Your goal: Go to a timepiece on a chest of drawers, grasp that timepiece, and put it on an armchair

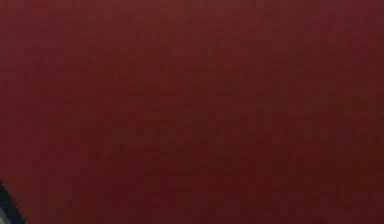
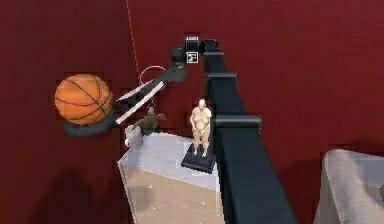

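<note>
Reaching out over the chest of drawers (image 2: 165, 190), with a small dark thing (image 2: 152, 123) at the fingers.

Rising from the bottom edge of the arm side view, the arm (image 2: 235, 130) runs as a dark bar past the chest's right end. It ends above the chest at two white squares (image 2: 191, 51). From there the gripper (image 2: 128, 112) slants down and left toward the chest's far left corner. Whether its fingers are spread or pressed together cannot be told, nor whether it holds anything. The small dark thing sits on the chest's top by that corner, too small to tell as a timepiece or which way it points. A statue (image 2: 202, 122) stands upright on the top, just left of the arm. A basketball (image 2: 83, 98) shows left of the chest, a grey armchair (image 2: 352, 185) well right of it. A red wall (image 1: 200, 100) lies ahead.
</note>
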Controlling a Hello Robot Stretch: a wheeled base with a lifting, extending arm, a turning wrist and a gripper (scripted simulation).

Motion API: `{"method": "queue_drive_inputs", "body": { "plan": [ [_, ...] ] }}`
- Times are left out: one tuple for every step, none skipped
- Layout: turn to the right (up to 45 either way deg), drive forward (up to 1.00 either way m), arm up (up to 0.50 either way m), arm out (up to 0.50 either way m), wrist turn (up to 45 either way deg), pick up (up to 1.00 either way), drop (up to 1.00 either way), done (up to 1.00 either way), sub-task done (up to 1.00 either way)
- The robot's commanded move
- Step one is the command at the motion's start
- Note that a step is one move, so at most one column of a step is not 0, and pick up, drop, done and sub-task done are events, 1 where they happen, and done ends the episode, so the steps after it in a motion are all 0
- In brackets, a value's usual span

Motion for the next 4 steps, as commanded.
{"method": "queue_drive_inputs", "body": {
  "plan": [
    [0.0,0.0,0.0,0.0,-21.0,0.0,0.0,0.0,0.0],
    [0.0,0.0,0.0,-0.44,0.0,0.0,0.0,0.0,0.0],
    [-45.0,0.0,0.0,0.0,0.0,0.0,0.0,0.0,0.0],
    [-24.0,0.0,0.0,0.0,0.0,0.0,0.0,0.0,0.0]
  ]
}}
